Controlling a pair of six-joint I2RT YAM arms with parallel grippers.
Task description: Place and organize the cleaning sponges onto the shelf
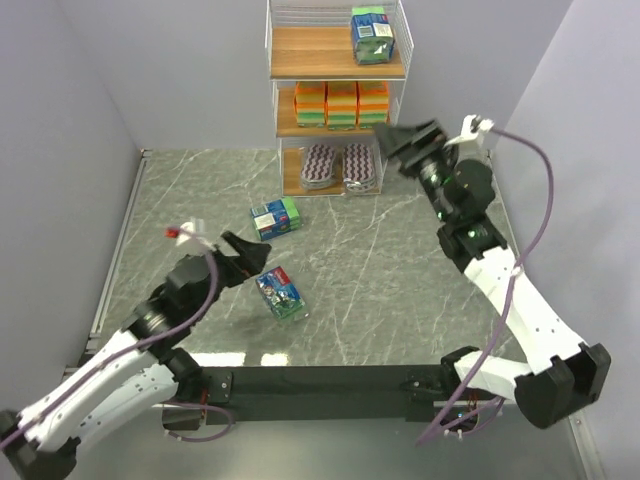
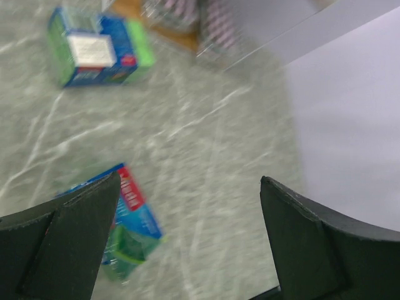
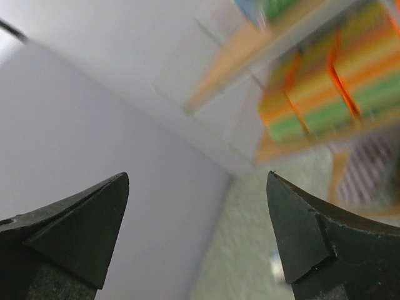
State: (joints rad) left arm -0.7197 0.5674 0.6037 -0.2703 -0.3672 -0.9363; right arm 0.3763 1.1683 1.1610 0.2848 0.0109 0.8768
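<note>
The shelf (image 1: 285, 95) stands at the back of the table. One blue-green pack (image 1: 372, 33) sits on its top board, orange blocks (image 1: 341, 103) fill the middle board, and striped oval pads (image 1: 338, 165) stand on the bottom one. Two blue-green packs lie on the table: one (image 1: 275, 218) in front of the shelf, one (image 1: 281, 294) nearer, also in the left wrist view (image 2: 128, 228). My left gripper (image 1: 243, 262) is open and empty just left of the nearer pack. My right gripper (image 1: 400, 140) is open and empty beside the shelf's right side, near the middle board.
Grey walls close the table on the left, back and right. A metal rim (image 1: 118, 245) runs along the table's left edge. The right wrist view shows the orange blocks (image 3: 325, 87) and the wall.
</note>
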